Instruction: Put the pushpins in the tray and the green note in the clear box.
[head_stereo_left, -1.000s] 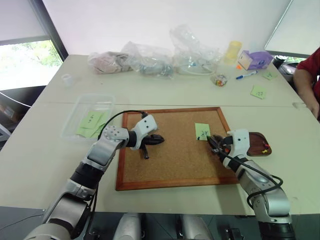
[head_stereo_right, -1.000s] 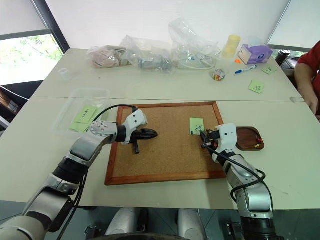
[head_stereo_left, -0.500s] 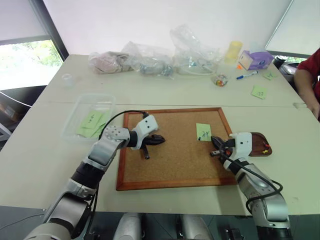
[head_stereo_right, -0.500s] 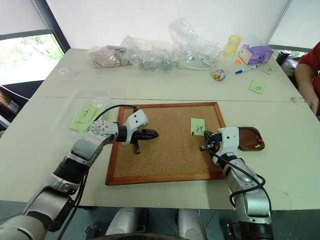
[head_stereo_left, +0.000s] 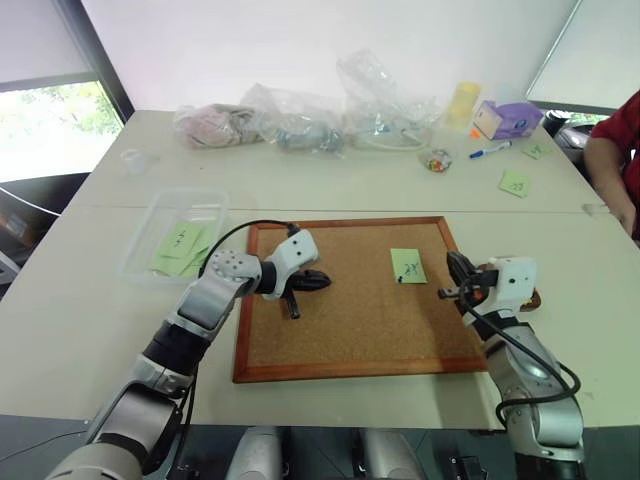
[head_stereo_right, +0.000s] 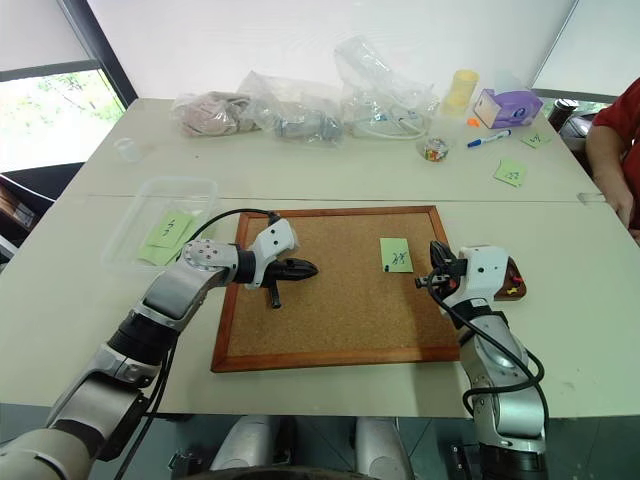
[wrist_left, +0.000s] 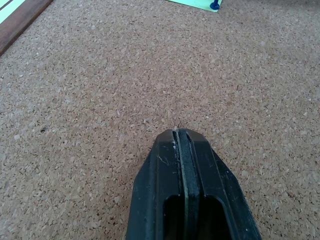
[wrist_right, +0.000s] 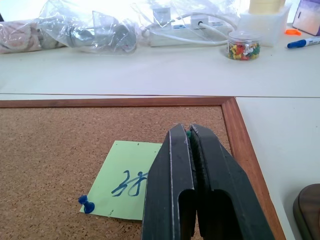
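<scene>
Right gripper (wrist_right: 189, 129): your fingers are pressed together on what looks like a green pushpin (wrist_right: 188, 133).
Tray (head_stereo_right: 514, 278): just beside that gripper, to its right.
Green note (wrist_right: 131, 180): still on the cork board (wrist_left: 100, 100), held by a blue pushpin (wrist_right: 86, 204).
Left gripper (wrist_left: 179, 132): closed, empty.

Only illegible scribble on green note (wrist_right: 131, 180)

The green note (head_stereo_left: 407, 265) lies on the cork board (head_stereo_left: 350, 340), left of the tray (head_stereo_right: 512, 283).
</scene>
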